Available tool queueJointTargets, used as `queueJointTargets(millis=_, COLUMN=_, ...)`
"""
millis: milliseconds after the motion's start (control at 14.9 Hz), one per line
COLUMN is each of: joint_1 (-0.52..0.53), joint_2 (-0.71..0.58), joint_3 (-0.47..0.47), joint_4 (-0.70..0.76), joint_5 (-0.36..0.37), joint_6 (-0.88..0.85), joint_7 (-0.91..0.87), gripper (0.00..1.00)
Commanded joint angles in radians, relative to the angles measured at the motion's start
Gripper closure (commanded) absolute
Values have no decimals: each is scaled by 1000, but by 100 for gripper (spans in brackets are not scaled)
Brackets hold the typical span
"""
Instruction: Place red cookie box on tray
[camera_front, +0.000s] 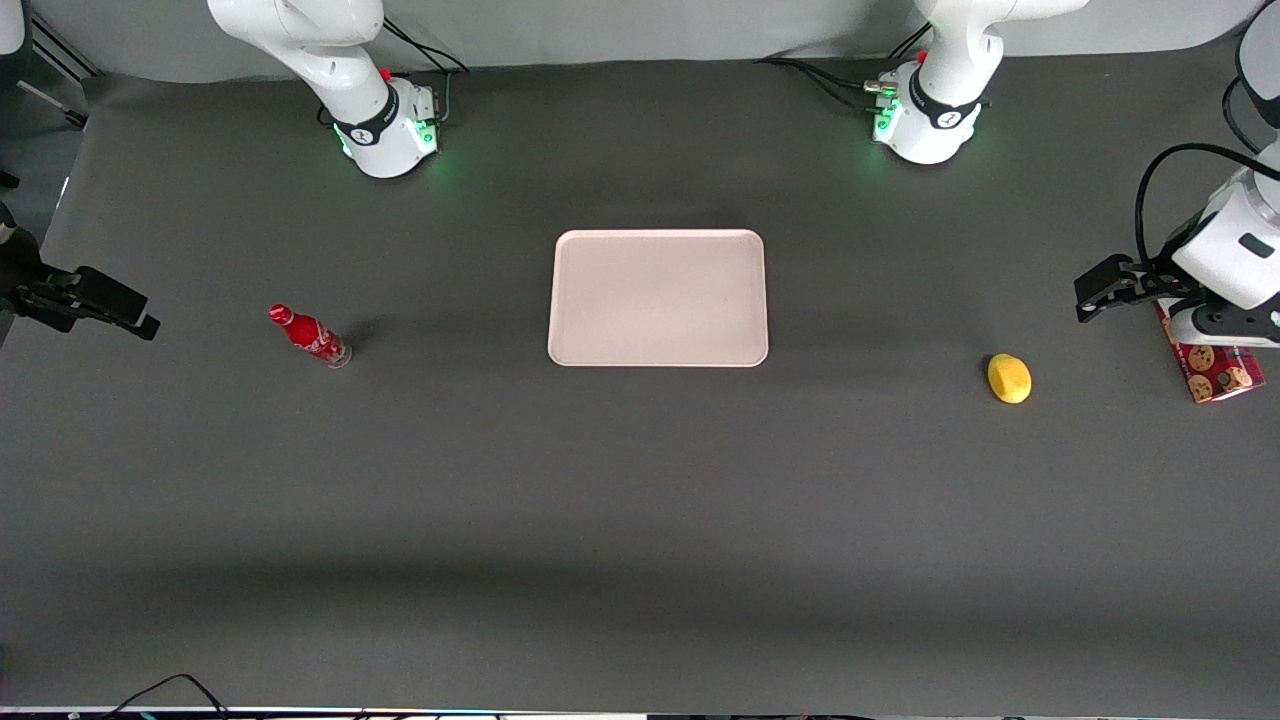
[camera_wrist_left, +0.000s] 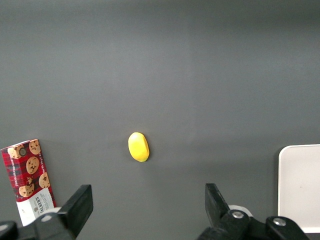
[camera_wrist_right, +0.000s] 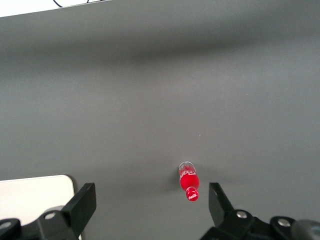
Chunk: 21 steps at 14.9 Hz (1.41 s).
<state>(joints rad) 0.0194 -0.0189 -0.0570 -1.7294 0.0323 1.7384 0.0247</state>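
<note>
**Jaws spread wide above the table, cookie box lying just below**

On the dark table (camera_front: 640, 500) stands a red soda bottle (camera_front: 308, 336) toward the parked arm's end. The tray (camera_front: 658, 297) sits mid-table. A yellow lemon (camera_front: 1009, 378) lies nearer the working arm's end. The red cookie box (camera_front: 1215, 372) lies flat there, partly under the gripper (camera_front: 1100, 290), whose jaws are released, holding nothing.

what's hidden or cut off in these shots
- Red cookie box: in the front view the working arm covers its upper part.
- Tray: the left wrist view's edge cuts off most of it.
- Tool: open in the left wrist view above the bare table, only its fingertips showing.
</note>
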Motion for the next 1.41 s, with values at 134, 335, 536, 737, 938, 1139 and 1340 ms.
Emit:
queueJointTargets(millis=134, joint_1=5, joint_2=13, joint_3=-3, joint_4=30, joint_5=5, joint_6=-10, joint_7=15, gripper=0)
queueJointTargets(millis=335, joint_1=5, joint_2=19, joint_3=-3, joint_4=30, joint_5=5, joint_6=-10, joint_7=14, gripper=0)
queueJointTargets(millis=536, joint_1=5, joint_2=22, joint_3=-3, joint_4=28, joint_5=5, joint_6=-10, joint_7=6, gripper=0)
queueJointTargets(millis=737, joint_1=5, joint_2=33, joint_3=-3, joint_4=31, joint_5=3, joint_6=-8, joint_7=3, gripper=0)
queueJointTargets(millis=938, joint_1=5, joint_2=33, joint_3=-4, joint_4=33, joint_5=3, joint_6=-10, joint_7=-5, gripper=0)
queueJointTargets(millis=1139, joint_1=5, joint_2=33, joint_3=-6, joint_4=33, joint_5=5, joint_6=-17, joint_7=-6, gripper=0)
queueJointTargets(millis=1340, joint_1=7, joint_2=31, joint_3=-4, joint_4=31, joint_5=5, joint_6=-25, joint_7=-5, gripper=0)
